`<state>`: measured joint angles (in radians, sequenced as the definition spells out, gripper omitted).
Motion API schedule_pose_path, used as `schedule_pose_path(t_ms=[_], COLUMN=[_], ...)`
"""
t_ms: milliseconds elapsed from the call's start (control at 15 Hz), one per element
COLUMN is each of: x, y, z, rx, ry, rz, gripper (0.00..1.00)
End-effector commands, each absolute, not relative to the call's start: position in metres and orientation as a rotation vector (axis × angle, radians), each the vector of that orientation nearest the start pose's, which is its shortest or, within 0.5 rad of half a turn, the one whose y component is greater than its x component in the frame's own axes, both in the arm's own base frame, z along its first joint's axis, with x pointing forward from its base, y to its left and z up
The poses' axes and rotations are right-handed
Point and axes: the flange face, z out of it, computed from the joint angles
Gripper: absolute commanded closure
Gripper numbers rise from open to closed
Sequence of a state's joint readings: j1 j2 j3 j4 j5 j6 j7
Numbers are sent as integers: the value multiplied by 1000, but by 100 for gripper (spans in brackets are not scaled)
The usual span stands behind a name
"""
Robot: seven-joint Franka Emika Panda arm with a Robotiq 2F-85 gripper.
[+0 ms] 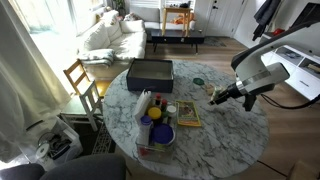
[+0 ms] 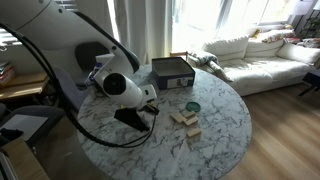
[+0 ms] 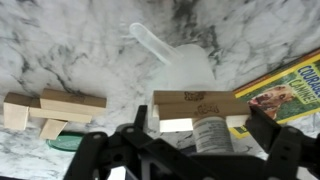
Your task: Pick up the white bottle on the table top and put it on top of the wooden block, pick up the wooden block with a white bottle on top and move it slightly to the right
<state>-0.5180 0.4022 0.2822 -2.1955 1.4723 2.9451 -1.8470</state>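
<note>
In the wrist view the wooden block (image 3: pixel 200 103) lies crosswise on the white bottle above the white marble table top (image 3: pixel 80 40), its two ends near the fingers of my gripper (image 3: pixel 200 125). The gripper is open. The white bottle (image 3: pixel 208 135), with a printed label, stands under the block between the fingers. In both exterior views my gripper (image 1: pixel 218 95) (image 2: pixel 150 108) is low over the table, and the arm hides the block and the bottle there.
A loose pile of wooden blocks (image 3: pixel 55 108) (image 2: pixel 186 122) and a green disc (image 2: pixel 192 106) lie to one side. The yellowish book (image 3: pixel 290 85) (image 1: pixel 188 114) lies to the other side. A clear plastic scoop (image 3: pixel 160 45) lies ahead. A dark box (image 1: pixel 150 72) and a clear bin of jars and bottles (image 1: pixel 157 130) stand further off.
</note>
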Motion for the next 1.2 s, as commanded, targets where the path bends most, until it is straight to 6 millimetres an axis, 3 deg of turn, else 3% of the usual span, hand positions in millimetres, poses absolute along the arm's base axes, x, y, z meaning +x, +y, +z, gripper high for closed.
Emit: schedule_pose_path(t_ms=[0, 133, 267, 400, 1133], x=[510, 510, 510, 510, 512], y=[-186, -186, -186, -186, -191], z=[200, 200, 200, 200, 218], rx=[-2902, -2901, -2900, -2899, -2901], ry=[-204, -206, -209, -209, -233], rz=[-915, -918, -922, -927, -980], gripper=[2, 11, 35, 41, 41])
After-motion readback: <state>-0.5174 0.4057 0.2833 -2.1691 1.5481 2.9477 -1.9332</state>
